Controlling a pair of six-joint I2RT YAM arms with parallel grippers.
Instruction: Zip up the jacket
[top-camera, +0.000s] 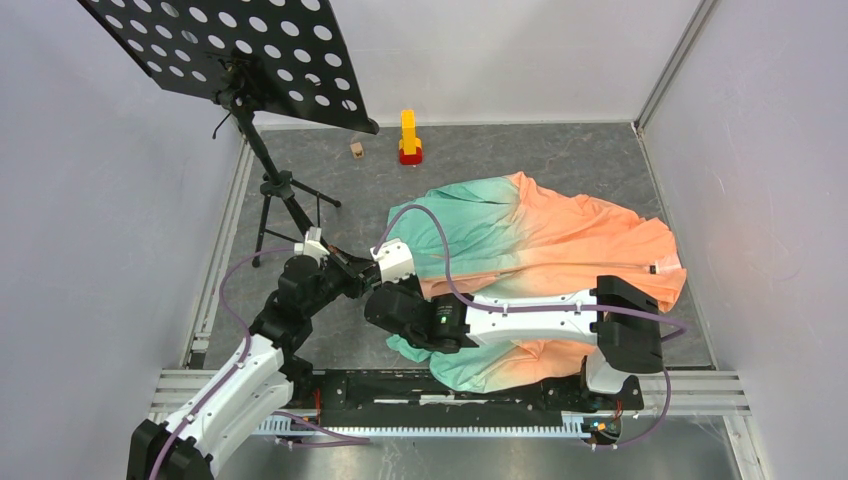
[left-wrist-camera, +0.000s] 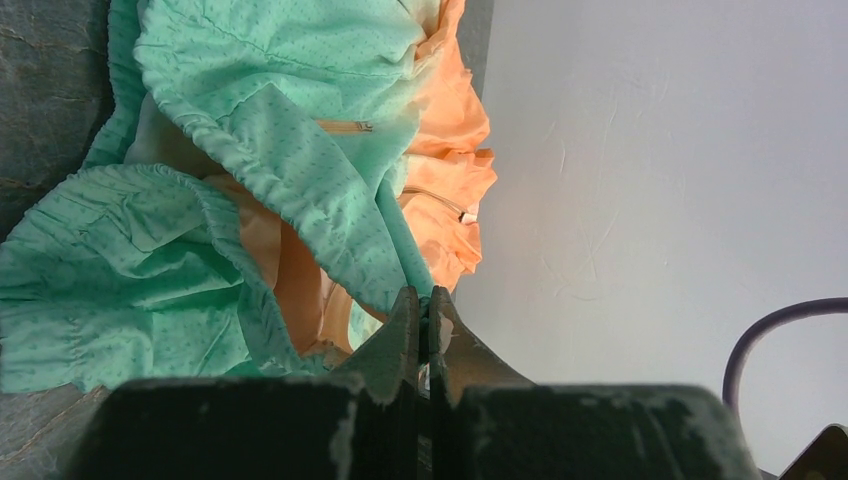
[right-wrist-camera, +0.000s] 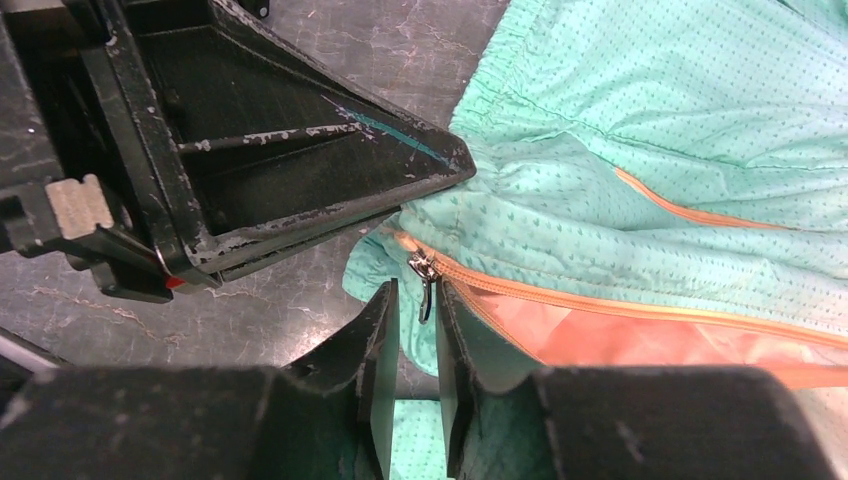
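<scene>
At the near hem, the right gripper (right-wrist-camera: 415, 300) has its 2 fingers a narrow gap apart. The zipper pull (right-wrist-camera: 424, 285) hangs between their tips, and nothing is held. Beside it, the left gripper (left-wrist-camera: 421, 305) is pinched tight on the mint hem of the jacket (top-camera: 540, 235), which sprawls across the right half of the table (top-camera: 480, 150). At the far edge stand a yellow post (top-camera: 409, 130) and a music stand (top-camera: 235, 50).

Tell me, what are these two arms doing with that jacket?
Two robot arms are set to zip up a green-to-orange jacket spread on the table. The left pincer is clamped on the hem at the bottom of the zipper. The right pincer straddles the zipper pull, not yet gripping it.
</scene>
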